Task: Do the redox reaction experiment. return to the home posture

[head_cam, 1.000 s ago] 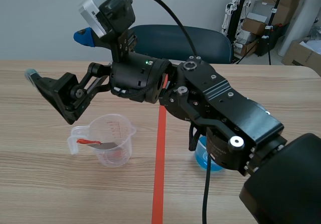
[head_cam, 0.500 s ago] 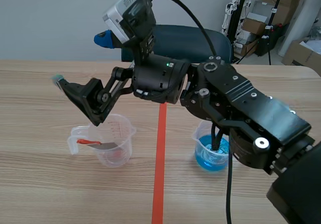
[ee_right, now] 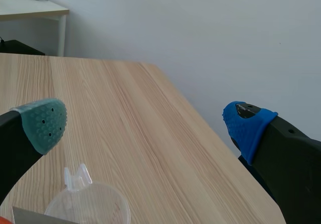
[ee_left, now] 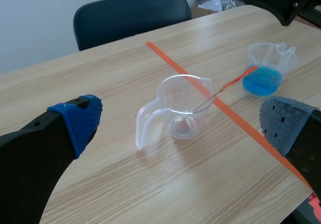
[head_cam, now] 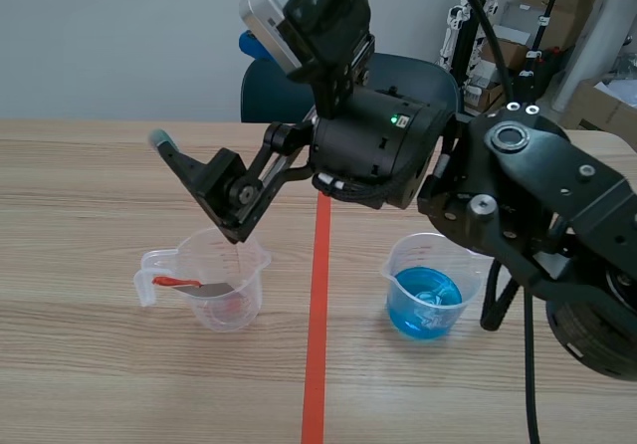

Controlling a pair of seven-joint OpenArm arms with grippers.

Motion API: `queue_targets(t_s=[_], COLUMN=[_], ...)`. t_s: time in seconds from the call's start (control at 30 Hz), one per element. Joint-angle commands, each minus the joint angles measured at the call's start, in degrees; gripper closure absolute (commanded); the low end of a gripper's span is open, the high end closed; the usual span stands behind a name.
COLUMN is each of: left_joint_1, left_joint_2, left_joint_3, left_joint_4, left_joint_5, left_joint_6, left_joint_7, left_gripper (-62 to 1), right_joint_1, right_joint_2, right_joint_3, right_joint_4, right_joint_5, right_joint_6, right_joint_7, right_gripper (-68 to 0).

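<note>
- Since the right gripper hangs spread and empty just over the cup, I'd lift it before swinging home, clear of the rim and spoon.
- Left gripper is likewise released, with the cup ahead of it.
- Keep the arm off the blue beaker.

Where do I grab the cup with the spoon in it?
Best by its handle, coming in from the side away from the tape. The cup stands upright and the handle juts out there, with bare table around it.
</note>
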Motion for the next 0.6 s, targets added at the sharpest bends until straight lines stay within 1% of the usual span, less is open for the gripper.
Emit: queue_targets(t_s=[0.0, 0.13, 0.23, 0.3, 0.43, 0.47, 0.57], left_joint_1=[1.4, 1.7, 1.2, 0.5, -2.8, -3.7, -6.4], left_joint_2=[0.9, 4.5, 7.0, 8.5, 11.0, 11.3, 11.3], left_joint_3=[-1.0, -2.5, -2.9, -2.8, -2.8, -2.8, -2.4], left_joint_4=[3.2, 8.7, 12.0, 13.7, 15.1, 15.3, 15.3], left_joint_5=[-0.5, -0.6, -0.5, -0.3, 1.5, 1.9, 2.0], left_joint_6=[-0.1, -0.1, -0.1, -0.1, -0.2, -0.3, -0.3], left_joint_7=[0.0, 4.5, 7.9, 10.1, 15.1, 16.4, 19.5], left_gripper=[-62.3, -62.3, -62.3, -62.3, -62.3, -62.3, -62.3], right_joint_1=[0.2, -2.0, -3.4, -4.2, -5.6, -5.9, -6.7], right_joint_2=[1.6, 6.7, 10.8, 13.5, 19.6, 21.1, 25.8], right_joint_3=[0.1, 0.1, 0.1, 0.1, 0.1, 0.1, 0.1], right_joint_4=[2.0, 6.1, 8.9, 10.5, 13.3, 13.8, 15.1], right_joint_5=[0.9, 2.6, 4.1, 5.4, 8.3, 9.1, 11.5], right_joint_6=[-0.7, -4.2, -5.6, -7.2, -9.5, -10.3, -11.5], right_joint_7=[0.8, 0.8, 0.8, 0.8, 0.9, 0.9, 1.4], right_gripper=[-67.9, -67.9, -67.9, -67.9, -67.9, -67.9, -67.9])
